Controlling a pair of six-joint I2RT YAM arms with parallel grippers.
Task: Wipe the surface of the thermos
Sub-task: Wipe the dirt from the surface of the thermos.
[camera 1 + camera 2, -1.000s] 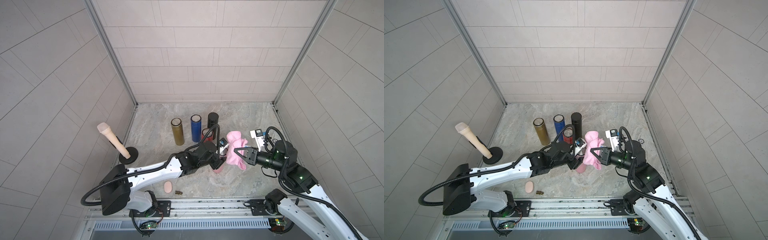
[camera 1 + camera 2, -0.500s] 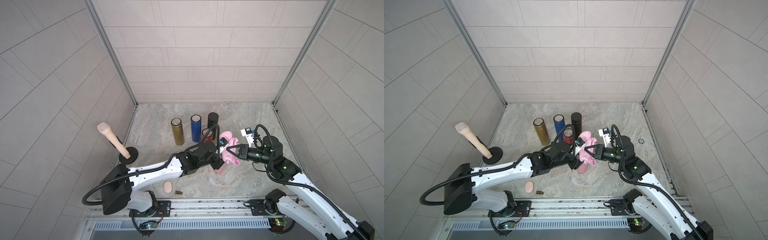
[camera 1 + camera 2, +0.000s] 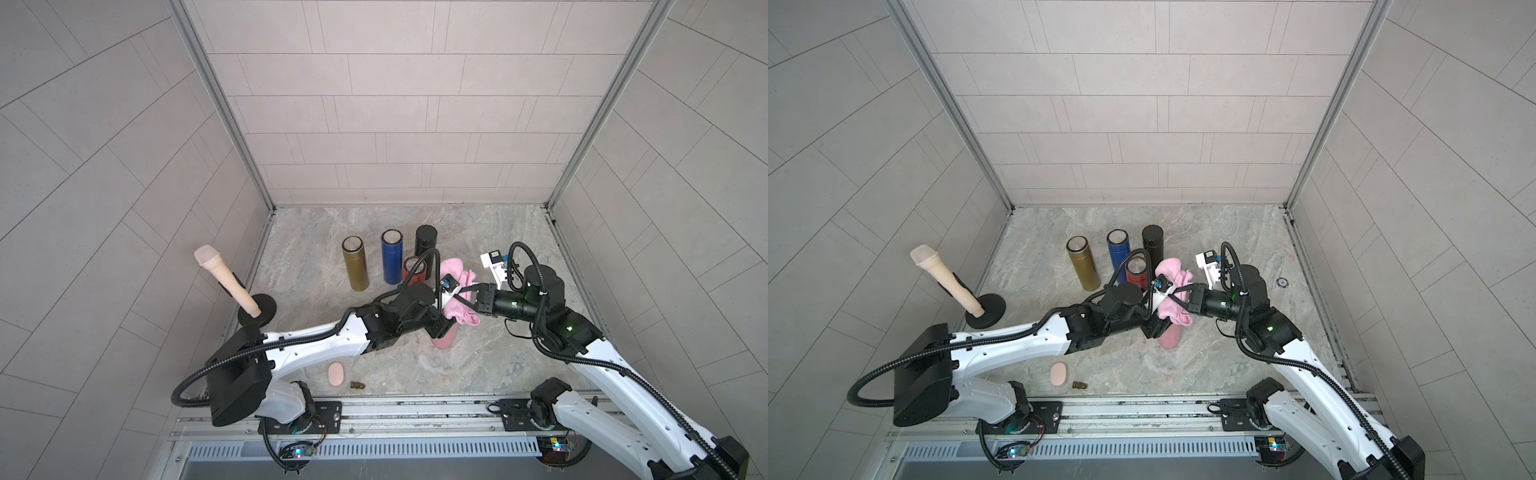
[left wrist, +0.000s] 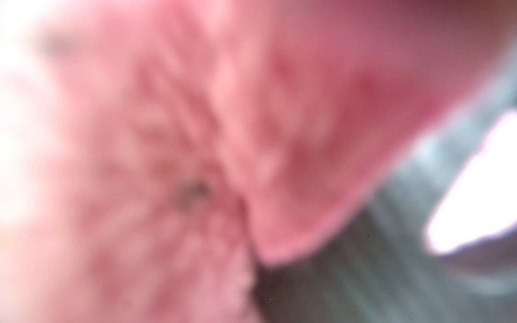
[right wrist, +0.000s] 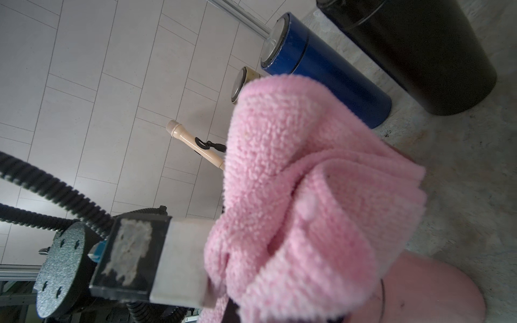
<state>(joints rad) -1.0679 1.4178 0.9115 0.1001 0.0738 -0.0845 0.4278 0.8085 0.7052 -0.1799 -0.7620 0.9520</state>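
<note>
Thermos [image 3: 445, 341] in left hand [image 3: 437, 329], top under cloth [image 3: 456, 279] in right hand [image 3: 460, 298]

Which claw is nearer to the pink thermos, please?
Left. The left claw is shut on the pink thermos itself, gripping its body. The right claw is shut on the cloth and sits higher, with the cloth between it and the thermos.

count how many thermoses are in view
5. The gold thermos, blue thermos and black thermos stand in a back row. The red thermos stands just before blue and black. The pink thermos is nearest the robot, its top under the pink towel. None seems hidden.
</note>
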